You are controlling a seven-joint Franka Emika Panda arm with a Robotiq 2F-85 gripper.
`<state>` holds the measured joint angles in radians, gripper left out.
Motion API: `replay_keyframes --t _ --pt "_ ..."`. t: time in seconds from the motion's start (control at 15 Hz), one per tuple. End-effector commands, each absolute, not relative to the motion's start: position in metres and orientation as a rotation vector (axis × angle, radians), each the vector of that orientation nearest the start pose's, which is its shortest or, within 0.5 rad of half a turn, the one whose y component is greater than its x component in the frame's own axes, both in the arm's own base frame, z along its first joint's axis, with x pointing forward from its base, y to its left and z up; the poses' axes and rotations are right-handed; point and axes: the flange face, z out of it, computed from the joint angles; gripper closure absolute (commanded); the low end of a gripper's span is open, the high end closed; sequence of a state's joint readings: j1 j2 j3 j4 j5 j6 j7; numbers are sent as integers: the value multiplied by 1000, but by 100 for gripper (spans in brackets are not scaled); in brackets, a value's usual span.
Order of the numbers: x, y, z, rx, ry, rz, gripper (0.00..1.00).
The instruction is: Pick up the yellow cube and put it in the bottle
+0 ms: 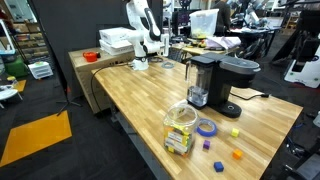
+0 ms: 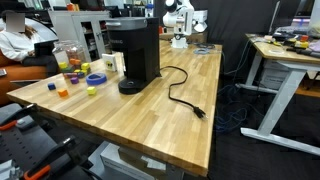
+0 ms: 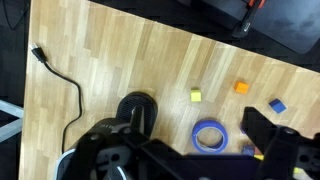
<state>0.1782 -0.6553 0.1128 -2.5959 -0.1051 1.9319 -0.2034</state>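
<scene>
1. Honestly, the step in hand looks like the reach, since nothing is held. In an exterior view the arm [image 1: 143, 20] sits at the right edge of the picture, well apart from the yellow cube [image 1: 235, 131]. The cube lies on bare wood near the front corner, and the blue tape ring [image 1: 206, 127] sits between it and the bottle [image 1: 180, 130]. I'd travel high enough to clear the black coffee maker [image 1: 213, 80], then drop straight down.

2. In an exterior view with the coffee maker up front, the yellow cube [image 2: 90, 90] sits just beside the tape ring. An orange cube [image 2: 63, 93] and a blue cube [image 2: 52, 86] are near it. With neighbours that close, the fingers should straddle only the yellow one. The bottle [image 2: 68, 58] stands just behind the bunch, so I'd guess the carry is short.

3. In the wrist view the gripper [image 3: 185, 155] is spread wide and empty, its dark fingers framing the bottom of the shot.
   - The yellow cube [image 3: 196, 95] lies ahead, roughly between the fingers and just above the tape ring.
   - I'd square the jaws to its flat faces and close gently, because something this small could squirt out.
   - Looks-wise it's a tiny bright yellow block with crisp edges. It lies flat on the wood, touches nothing, and is far smaller than the tape ring.
   - I can't pick out the bottle in this view.
</scene>
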Motion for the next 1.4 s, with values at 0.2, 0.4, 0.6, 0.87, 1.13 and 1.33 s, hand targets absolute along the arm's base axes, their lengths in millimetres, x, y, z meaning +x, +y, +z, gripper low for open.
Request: replay_keyframes --t 0.2,0.4,0.6,0.87,1.13,1.33 --pt "336 122 467 -3007 -933 -200 0" --pt "327 138 450 -2953 -1036 -176 0" --pt "324 139 445 -2991 -1015 -118 0" --pt "324 139 447 -2991 -1015 -127 0" --pt "328 141 445 -2980 -1027 -128 0" --pt "336 142 429 -2960 -1031 -98 0"
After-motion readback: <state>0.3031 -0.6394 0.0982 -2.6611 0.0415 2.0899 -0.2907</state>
